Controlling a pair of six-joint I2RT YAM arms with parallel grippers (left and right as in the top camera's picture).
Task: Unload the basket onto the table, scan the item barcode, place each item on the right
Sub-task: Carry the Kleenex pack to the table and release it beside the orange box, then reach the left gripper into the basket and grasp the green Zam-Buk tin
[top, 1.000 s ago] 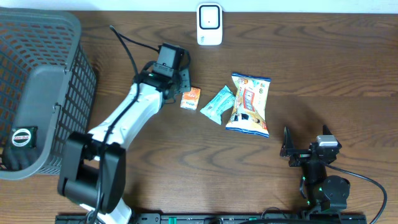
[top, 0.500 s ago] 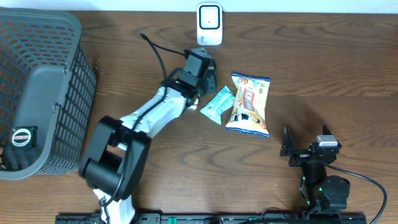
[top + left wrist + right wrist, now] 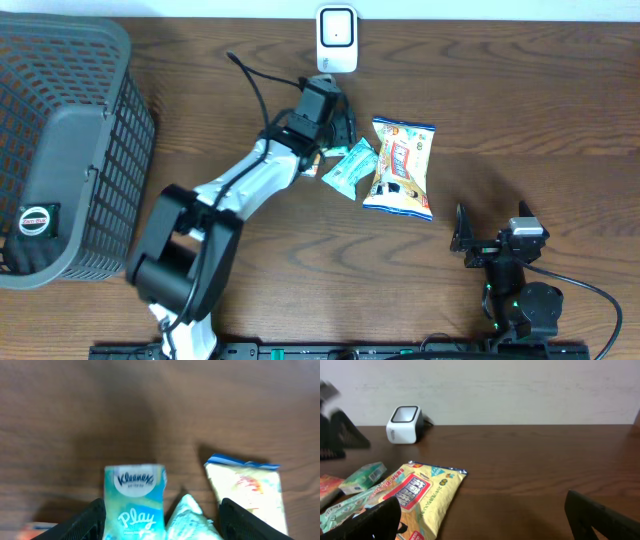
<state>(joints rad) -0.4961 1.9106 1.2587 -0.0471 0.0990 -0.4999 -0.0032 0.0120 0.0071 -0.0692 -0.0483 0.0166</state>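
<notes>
Spread wide at the left gripper (image 3: 161, 510), straddling the Kleenex pack (image 3: 134, 495) without pinching, having just set it down. Lies flat beside the snack bag (image 3: 400, 165), near the scanner (image 3: 337, 38). Wide too at the right gripper (image 3: 460, 238), parked clear.

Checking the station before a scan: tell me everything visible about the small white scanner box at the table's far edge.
The small white plastic scanner box stands upright on the brown wooden table, at its far edge, right by the pale wall. Its casing looks smooth, with rounded corners. Its upper face carries a dark frame around a pale grey window. Nothing on the table touches it.
</notes>
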